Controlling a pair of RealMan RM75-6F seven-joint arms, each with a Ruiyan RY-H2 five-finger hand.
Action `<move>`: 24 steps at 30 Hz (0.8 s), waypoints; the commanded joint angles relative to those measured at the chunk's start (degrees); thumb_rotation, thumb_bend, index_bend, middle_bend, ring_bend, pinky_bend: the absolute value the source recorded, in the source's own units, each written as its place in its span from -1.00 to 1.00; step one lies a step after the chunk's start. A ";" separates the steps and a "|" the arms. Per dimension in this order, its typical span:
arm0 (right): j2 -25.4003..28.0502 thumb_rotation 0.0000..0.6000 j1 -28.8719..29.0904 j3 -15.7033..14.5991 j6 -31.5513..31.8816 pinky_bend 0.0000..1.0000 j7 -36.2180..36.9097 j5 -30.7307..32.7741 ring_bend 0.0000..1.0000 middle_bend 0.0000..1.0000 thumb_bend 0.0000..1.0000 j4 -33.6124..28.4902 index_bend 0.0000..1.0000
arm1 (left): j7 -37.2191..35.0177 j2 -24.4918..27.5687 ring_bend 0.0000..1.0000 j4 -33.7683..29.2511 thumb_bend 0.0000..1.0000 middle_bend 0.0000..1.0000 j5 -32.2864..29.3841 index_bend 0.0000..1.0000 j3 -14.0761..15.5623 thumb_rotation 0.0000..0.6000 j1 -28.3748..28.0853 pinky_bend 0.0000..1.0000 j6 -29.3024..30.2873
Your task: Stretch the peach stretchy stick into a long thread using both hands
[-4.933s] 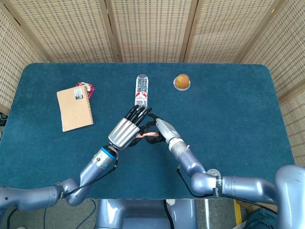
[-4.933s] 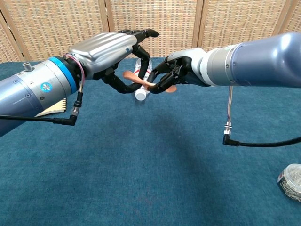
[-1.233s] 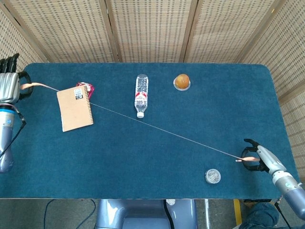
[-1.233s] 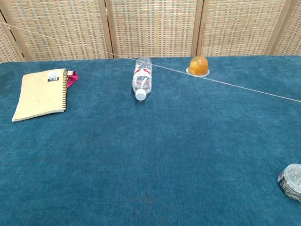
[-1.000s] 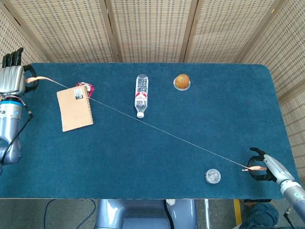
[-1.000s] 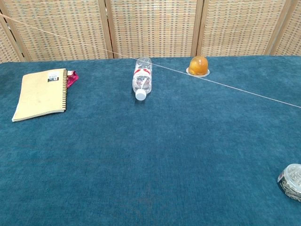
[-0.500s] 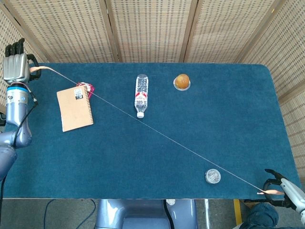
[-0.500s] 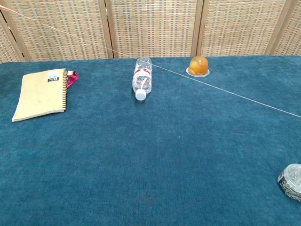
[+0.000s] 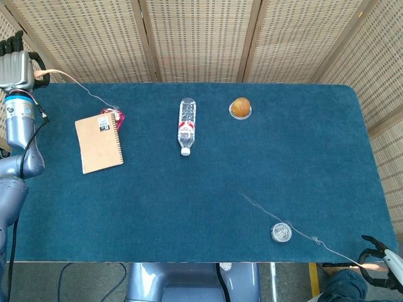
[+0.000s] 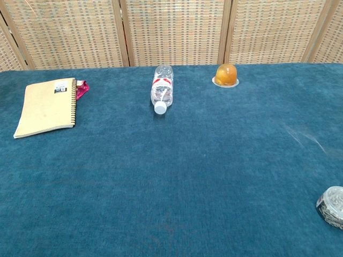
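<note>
The peach stretchy stick is drawn out to a hair-thin thread that lies in two slack pieces with a gap mid-table. My left hand (image 9: pixel 16 63) is beyond the far left corner and pinches one peach end; its thread piece (image 9: pixel 82 88) droops toward the notebook. My right hand (image 9: pixel 381 259) is off the near right corner and pinches the other peach end (image 9: pixel 373 267). Its thread piece (image 9: pixel 302 234) curls over the cloth past the small tin, and shows faintly in the chest view as thread (image 10: pixel 305 138). Neither hand shows in the chest view.
On the blue table (image 9: pixel 208 207) lie a tan spiral notebook (image 9: pixel 99 143) with a pink wrapper (image 9: pixel 118 116) at its corner, a water bottle (image 9: pixel 186 124) on its side, an orange ball in a clear dish (image 9: pixel 240 107) and a small round tin (image 9: pixel 281 232). Wicker screens stand behind.
The taut thread between the hands has parted in the middle and gone slack in two pieces. My left hand moved up and back; my right hand moved further toward the near right corner.
</note>
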 commanded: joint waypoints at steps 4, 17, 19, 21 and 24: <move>-0.79 1.00 -2.18 -1.60 2.96 -1.00 3.72 -0.80 -1.00 -0.69 0.22 2.93 0.70 | 0.19 -0.32 -1.00 -0.31 0.40 -1.00 -0.14 0.64 0.06 1.00 0.08 -1.00 -0.42; -0.81 1.00 -0.75 -1.34 6.37 -1.00 6.36 -3.99 -1.00 -0.69 0.22 3.84 0.70 | -6.34 0.87 -1.00 -6.82 0.40 -1.00 3.87 0.65 1.85 1.00 1.88 -1.00 4.25; -0.13 1.00 1.32 -0.09 5.67 -1.00 5.13 -4.25 -1.00 -0.69 0.22 2.17 0.70 | -9.44 2.26 -1.00 -10.57 0.40 -1.00 6.17 0.66 2.69 1.00 2.86 -1.00 7.27; 0.96 1.00 4.02 1.52 4.03 -1.00 3.76 -3.65 -1.00 -0.69 0.22 -0.40 0.70 | -13.10 4.61 -1.00 -16.00 0.41 -1.00 9.18 0.66 3.86 1.00 4.60 -1.00 11.35; 2.41 1.00 8.32 4.25 1.17 -1.00 2.26 -2.36 -1.00 -0.69 0.22 -4.07 0.70 | -16.30 8.23 -1.00 -24.24 0.41 -1.00 12.60 0.66 5.37 1.00 7.26 -1.00 16.08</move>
